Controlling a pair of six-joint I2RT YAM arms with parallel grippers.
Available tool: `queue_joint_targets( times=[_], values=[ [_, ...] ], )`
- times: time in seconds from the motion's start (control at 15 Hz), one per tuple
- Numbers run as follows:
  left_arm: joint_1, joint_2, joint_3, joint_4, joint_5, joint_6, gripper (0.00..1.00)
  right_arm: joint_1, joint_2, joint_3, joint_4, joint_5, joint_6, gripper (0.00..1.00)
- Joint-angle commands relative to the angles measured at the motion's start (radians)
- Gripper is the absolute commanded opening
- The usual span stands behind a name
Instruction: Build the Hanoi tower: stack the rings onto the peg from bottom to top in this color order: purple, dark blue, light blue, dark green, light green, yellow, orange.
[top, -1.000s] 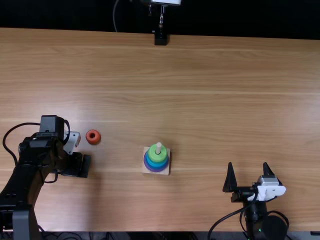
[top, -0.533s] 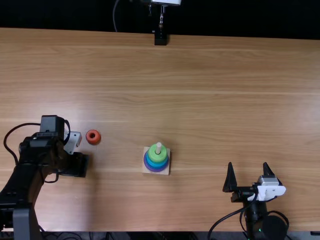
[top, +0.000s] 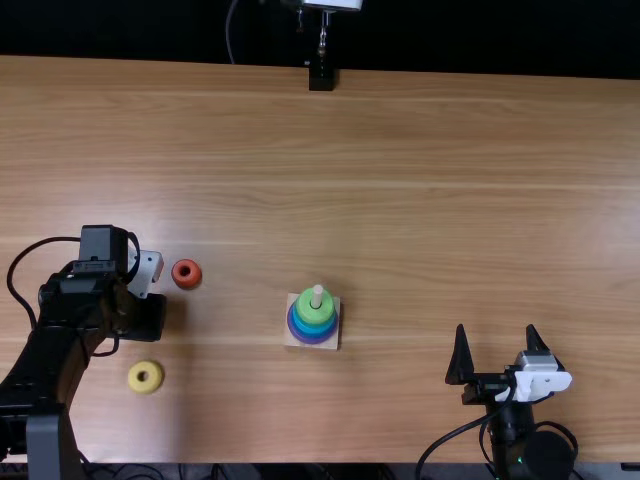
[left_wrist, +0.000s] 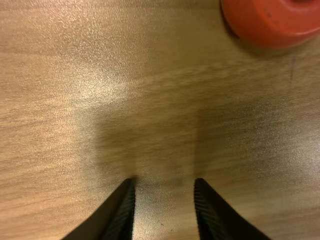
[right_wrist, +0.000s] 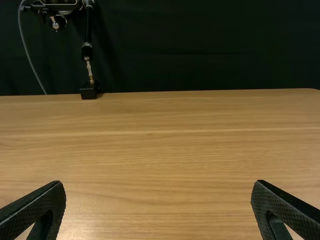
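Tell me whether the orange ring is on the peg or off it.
Off. The orange ring lies on the table, apart from the peg, which rises from a stack with a light green ring on top.

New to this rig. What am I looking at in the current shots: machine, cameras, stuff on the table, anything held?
Two robot arms, the left arm and the right arm, each end in a two-fingered gripper. The top view looks down from a fixed camera above the near edge of the table; each wrist view comes from a camera on that arm.

On the table, a square base carries a peg with stacked rings, purple lowest, light green on top. A yellow ring and an orange-red ring lie loose near the left arm.

Nothing is held: left gripper is closed and right gripper has its fingers apart, nothing between.
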Motion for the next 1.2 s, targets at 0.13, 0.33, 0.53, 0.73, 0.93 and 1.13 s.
queue_joint_targets(
  times=[0.13, 0.33, 0.53, 0.73, 0.93, 1.13],
  values=[
    [0.006, 0.013, 0.059, -0.005, 0.012, 0.003, 0.42, -0.011, -0.007, -0.007, -0.005, -0.006, 0.001, 1.00],
    [0.015, 0.011, 0.108, -0.167, 0.010, -0.001, 1.00, -0.009, -0.007, -0.007, -0.005, -0.006, 0.001, 1.00],
    [0.025, 0.010, 0.161, -0.380, -0.005, 0.014, 1.00, -0.009, -0.007, -0.007, -0.005, -0.006, 0.001, 1.00],
    [0.014, -0.002, 0.188, -0.441, -0.034, 0.018, 1.00, -0.011, -0.007, -0.007, -0.003, -0.006, 0.001, 1.00],
    [0.005, -0.059, 0.115, -0.428, -0.117, 0.018, 1.00, -0.011, -0.007, -0.007, -0.005, -0.006, 0.001, 1.00],
    [-0.003, -0.163, 0.053, -0.322, -0.117, 0.016, 1.00, -0.009, -0.007, -0.007, -0.005, -0.006, 0.001, 1.00]
  ],
)
